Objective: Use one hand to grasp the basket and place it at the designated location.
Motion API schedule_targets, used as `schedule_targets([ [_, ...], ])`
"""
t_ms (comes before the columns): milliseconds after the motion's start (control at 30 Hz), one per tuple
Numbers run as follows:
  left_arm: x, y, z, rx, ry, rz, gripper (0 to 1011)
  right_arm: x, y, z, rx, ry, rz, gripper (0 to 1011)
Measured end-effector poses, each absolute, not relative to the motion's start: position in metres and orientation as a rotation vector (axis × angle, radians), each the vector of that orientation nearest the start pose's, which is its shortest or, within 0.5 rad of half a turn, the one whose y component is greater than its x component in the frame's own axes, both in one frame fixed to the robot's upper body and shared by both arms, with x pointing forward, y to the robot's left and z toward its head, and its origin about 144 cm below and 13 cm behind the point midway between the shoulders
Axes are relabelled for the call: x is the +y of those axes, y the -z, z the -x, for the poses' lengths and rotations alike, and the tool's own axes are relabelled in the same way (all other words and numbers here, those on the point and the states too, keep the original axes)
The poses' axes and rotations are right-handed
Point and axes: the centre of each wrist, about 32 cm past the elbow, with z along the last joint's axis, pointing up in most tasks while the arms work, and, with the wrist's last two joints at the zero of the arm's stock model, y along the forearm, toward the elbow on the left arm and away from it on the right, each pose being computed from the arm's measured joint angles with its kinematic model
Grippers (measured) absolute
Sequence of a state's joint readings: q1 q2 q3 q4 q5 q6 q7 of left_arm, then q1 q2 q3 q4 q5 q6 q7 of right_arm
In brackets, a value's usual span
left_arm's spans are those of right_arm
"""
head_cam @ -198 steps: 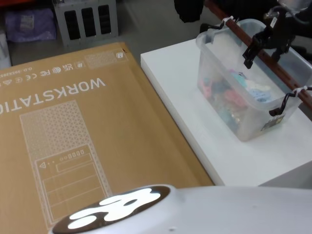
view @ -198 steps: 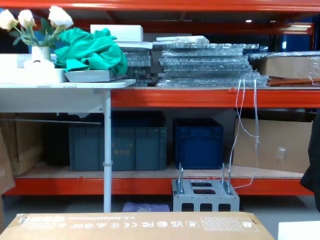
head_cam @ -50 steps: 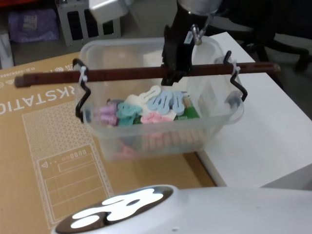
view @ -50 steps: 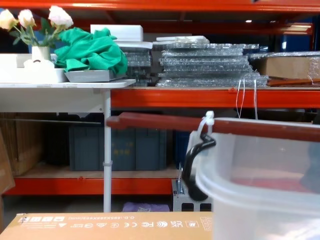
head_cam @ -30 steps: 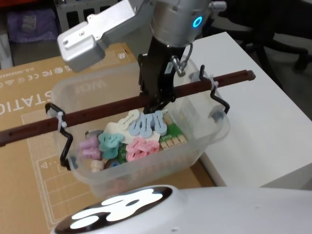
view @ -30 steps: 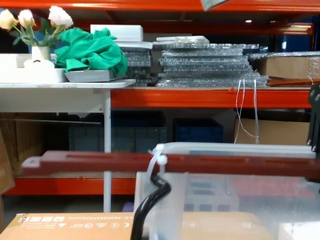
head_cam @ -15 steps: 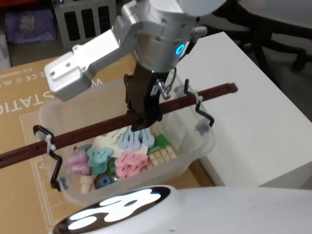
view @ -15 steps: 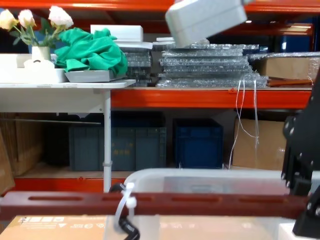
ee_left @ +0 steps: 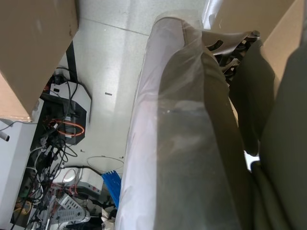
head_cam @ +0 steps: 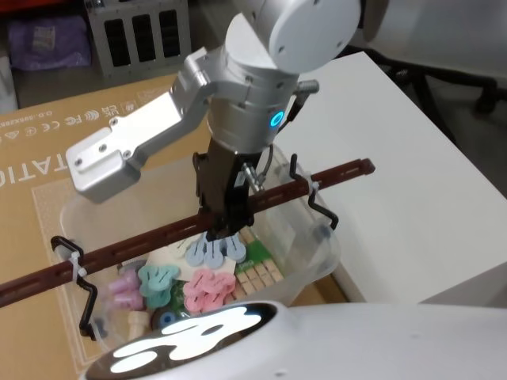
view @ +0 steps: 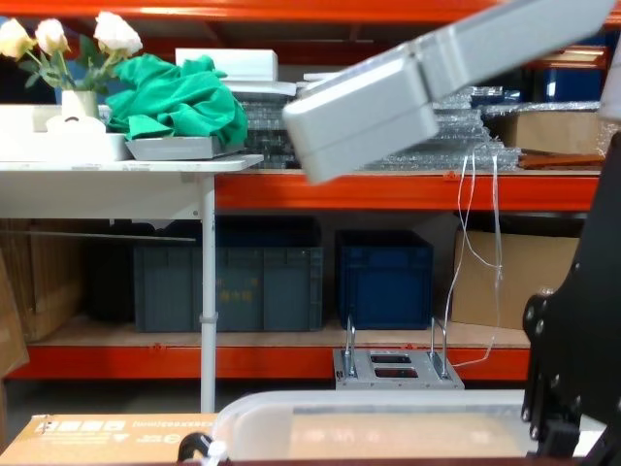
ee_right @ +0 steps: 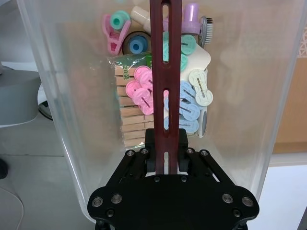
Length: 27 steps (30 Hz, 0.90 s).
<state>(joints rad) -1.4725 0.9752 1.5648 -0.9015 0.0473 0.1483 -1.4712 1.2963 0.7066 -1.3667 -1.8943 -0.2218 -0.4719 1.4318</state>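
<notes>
Far L in the head view we see the flat brown cardboard box [head_cam: 47,158], printed side up. Over its near R part is the basket [head_cam: 305,257], pale see-through plastic, lying L-R and a bit skewed. We can't tell if its bottom touches the cardboard or hangs just above it. Its bar handle [head_cam: 142,244], dark red-brown, crosses above the rim from the view's L edge toward the R, tilted w/ the R end higher. A white zip tie [head_cam: 74,265] binds it to a black wire hook at the L end. Inside we make out pastel clips [head_cam: 204,289] in pink, teal & blue, plus wooden pegs [head_cam: 257,273].

Mid-bar, the right gripper [head_cam: 224,226] comes down from above on its silver-grey arm [head_cam: 261,95], clamped on the handle. In the right wrist view both black fingers [ee_right: 151,143] pinch the slotted bar approx at its middle, w/ clips & pegs below.

R of the basket is the white table [head_cam: 396,174]. The basket's R end is right at the table's L edge, and the bar's R tip shows against the tabletop.

In the chest view we see the basket rim along the bottom edge, the cardboard's edge lower L and a grey arm link upper middle. A grey metal box [view: 393,369] stands on the floor behind, w/ dark blue crates [view: 383,277] on the low shelf.
</notes>
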Motion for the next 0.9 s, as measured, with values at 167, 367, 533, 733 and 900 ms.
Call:
schedule_targets([
  [167,0.496,-1.396,-0.616,0.165,-0.178,-1.629,0,-0.115,-1.4,-0.481,-1.392,-1.068,1.069,234],
  [367,0.496,-1.396,-0.616,0.165,-0.178,-1.629,0,-0.111,-1.393,-0.481,-1.388,-1.053,1.075,234],
  [533,0.496,-1.396,-0.616,0.165,-0.178,-1.629,0,-0.108,-1.387,-0.479,-1.389,-1.045,1.082,234],
  [733,0.496,-1.396,-0.616,0.165,-0.178,-1.629,0,-0.104,-1.378,-0.477,-1.38,-1.021,1.1,234],
  [900,0.496,-1.396,-0.616,0.165,-0.178,-1.629,0,-0.102,-1.371,-0.476,-1.375,-1.013,1.116,235],
])
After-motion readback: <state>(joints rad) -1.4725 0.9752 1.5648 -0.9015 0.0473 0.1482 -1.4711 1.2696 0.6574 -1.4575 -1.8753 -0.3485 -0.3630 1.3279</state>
